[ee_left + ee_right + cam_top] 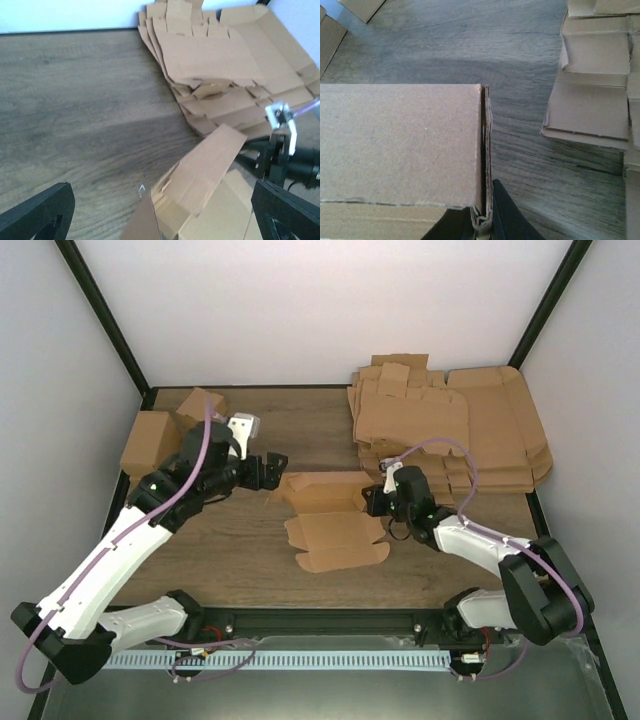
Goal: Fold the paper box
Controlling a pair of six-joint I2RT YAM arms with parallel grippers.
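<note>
On a wood-grain desk point(230, 560), the left fingers point(274, 472) stand spread wide, gripping nothing. The paper box point(335, 530) lies half folded just beyond their tips, its right wall pinched between the clenched right fingers point(372, 500).

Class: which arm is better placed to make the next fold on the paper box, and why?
Left, probably. The left hand stands open and free beside the paper box, while the right hand is shut on its right wall.

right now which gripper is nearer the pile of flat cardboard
Right. The right gripper sits just before the pile, gripping the box; the left gripper is past the box's left side.
</note>
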